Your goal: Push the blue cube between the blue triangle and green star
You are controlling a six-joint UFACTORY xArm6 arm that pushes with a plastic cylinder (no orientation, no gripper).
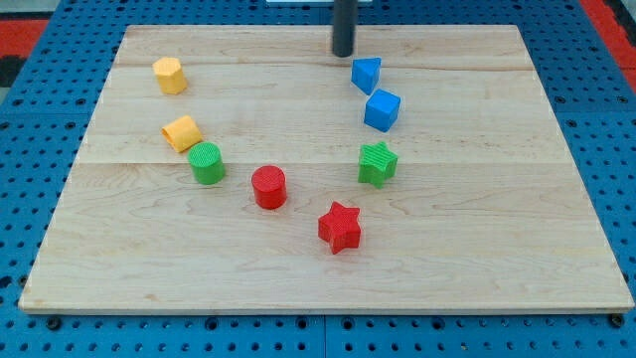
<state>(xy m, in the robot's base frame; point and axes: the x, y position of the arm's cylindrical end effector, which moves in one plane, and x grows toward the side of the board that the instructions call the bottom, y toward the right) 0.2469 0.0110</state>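
The blue cube [382, 109] sits on the wooden board [477, 229] at the view's upper right of centre. The blue triangle [366, 74] lies just above it, almost touching. The green star [377, 163] lies below the cube with a small gap. The three form a near-vertical line. My tip [343, 54] is near the view's top, just to the upper left of the blue triangle, a short gap from it and farther from the cube.
A red star [340, 227] and a red cylinder [268, 187] lie lower centre. A green cylinder [207, 163] and two yellow blocks [182, 132] [170, 75] lie on the left. Blue pegboard [616, 119] surrounds the board.
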